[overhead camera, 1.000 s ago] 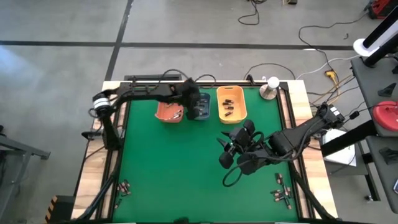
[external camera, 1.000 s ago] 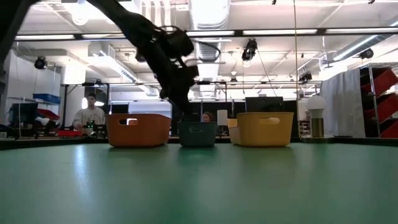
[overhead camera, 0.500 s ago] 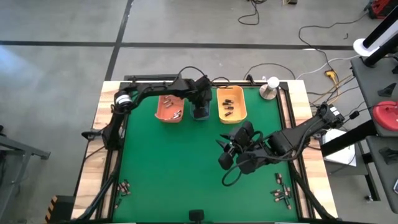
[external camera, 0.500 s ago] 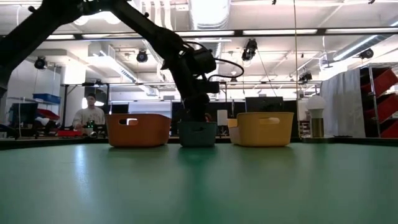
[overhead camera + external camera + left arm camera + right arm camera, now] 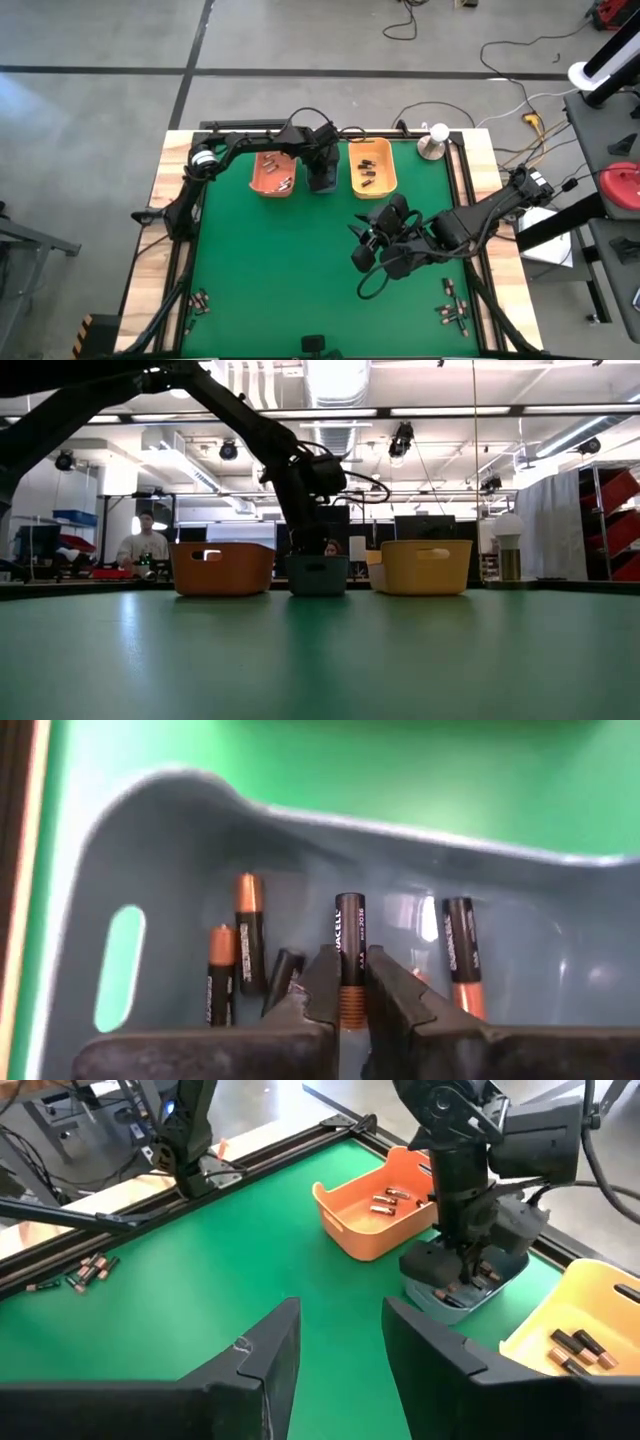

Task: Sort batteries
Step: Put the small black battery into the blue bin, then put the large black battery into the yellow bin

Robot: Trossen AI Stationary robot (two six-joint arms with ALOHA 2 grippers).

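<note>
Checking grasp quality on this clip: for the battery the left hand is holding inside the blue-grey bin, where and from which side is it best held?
As held now: the left hand pinches the battery across its coppery end, fingers on opposite sides of the cylinder, coming from above, across its length. Its round, slim body suits this, and it is down inside the blue-grey bin.

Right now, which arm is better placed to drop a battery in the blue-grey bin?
Left. Its gripper already pinches a battery inside the blue-grey bin. The right gripper is open, empty, mid-table.

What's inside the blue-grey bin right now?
Several batteries lie in the blue-grey bin; the left gripper holds one battery down among them. The gripper hides the bin's near part.
</note>
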